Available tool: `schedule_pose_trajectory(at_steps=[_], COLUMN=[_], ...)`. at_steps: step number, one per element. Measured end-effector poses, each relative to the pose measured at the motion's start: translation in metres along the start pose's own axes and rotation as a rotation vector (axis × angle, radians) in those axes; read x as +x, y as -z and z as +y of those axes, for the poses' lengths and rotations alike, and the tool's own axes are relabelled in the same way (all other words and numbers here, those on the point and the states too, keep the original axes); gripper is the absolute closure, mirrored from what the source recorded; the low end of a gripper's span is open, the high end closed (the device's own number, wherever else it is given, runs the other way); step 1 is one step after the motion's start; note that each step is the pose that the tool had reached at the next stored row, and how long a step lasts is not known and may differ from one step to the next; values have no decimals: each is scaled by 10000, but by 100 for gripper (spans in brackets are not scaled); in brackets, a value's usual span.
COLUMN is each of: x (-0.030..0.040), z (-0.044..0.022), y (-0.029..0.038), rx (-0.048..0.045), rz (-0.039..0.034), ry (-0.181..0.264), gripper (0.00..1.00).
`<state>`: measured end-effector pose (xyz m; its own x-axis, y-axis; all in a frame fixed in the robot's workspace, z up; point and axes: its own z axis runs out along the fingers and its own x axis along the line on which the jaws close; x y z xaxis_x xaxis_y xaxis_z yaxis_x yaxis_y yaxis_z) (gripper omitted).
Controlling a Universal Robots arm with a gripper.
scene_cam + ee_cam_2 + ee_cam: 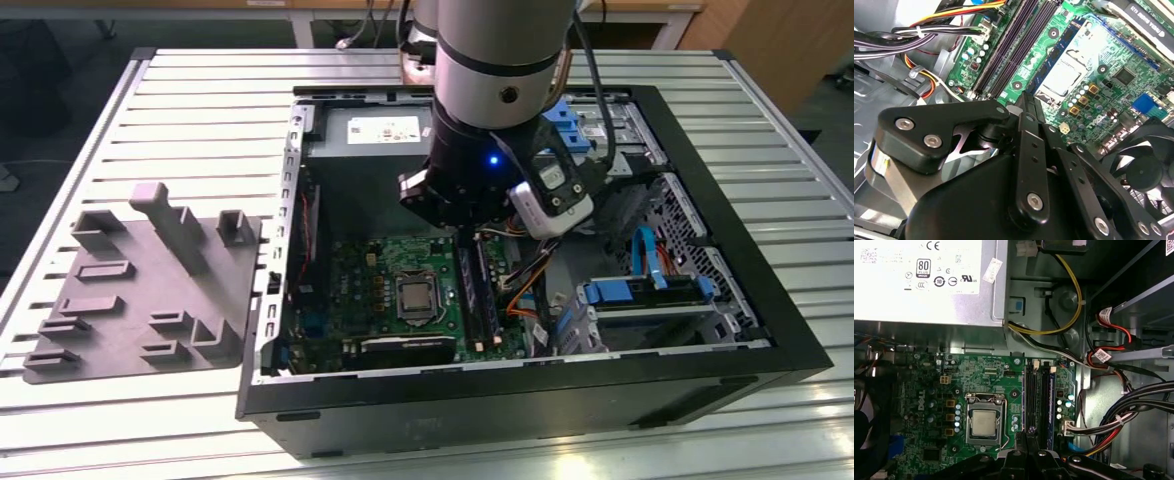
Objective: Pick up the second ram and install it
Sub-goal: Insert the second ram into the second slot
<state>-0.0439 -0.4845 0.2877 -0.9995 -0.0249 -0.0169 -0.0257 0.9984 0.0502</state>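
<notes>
My gripper (466, 238) hangs inside the open computer case, just above the far end of the black memory slots (478, 300). Its fingertips (1025, 98) are pressed together, shut on the end of a thin ram stick. The slots (1038, 397) run away from the fingertips (1027, 436) beside the processor socket (983, 422). A long dark ram (475, 295) stands on edge in the slots in the exterior view. I cannot tell from the wrist views how many slots are filled. The grey moulded tray (140, 290) holds no stick.
The case (534, 400) lies open on a slatted metal table (200, 90). A power supply (924, 280) sits at the back. Bundled cables (1104, 430) and blue drive connectors (627, 292) crowd the exterior view's right of the slots. A fan (1144, 170) is close to the gripper.
</notes>
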Motion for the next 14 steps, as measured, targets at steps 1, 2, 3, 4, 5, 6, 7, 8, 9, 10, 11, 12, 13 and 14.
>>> schedule_pose_trajectory(at_steps=[1, 2, 3, 4, 5, 6, 7, 8, 9, 10, 11, 12, 13, 14], x=[0, 0, 0, 1, 1, 0, 0, 0, 0, 0, 0, 0, 0, 0], z=[0, 0, 0, 0, 0, 0, 0, -1, -1, -1, -1, -1, -1, -1], y=[-2, -4, -6, -7, -8, -10, -11, -15, -19, -19, -21, -23, -27, -29], rx=[-4, -8, -14, -18, -22, -27, -30, -39, -48, -48, -50, -51, -52, -51], rz=[0, 0, 0, 0, 0, -1, -1, -1, -1, -1, -2, -2, -2, -2], ry=[-2, -3, -4, -6, -6, -6, -7, -9, -9, -9, -9, -9, -9, -10], gripper=[89, 89, 89, 89, 89, 89, 89, 89, 89, 89, 89, 89, 89, 89])
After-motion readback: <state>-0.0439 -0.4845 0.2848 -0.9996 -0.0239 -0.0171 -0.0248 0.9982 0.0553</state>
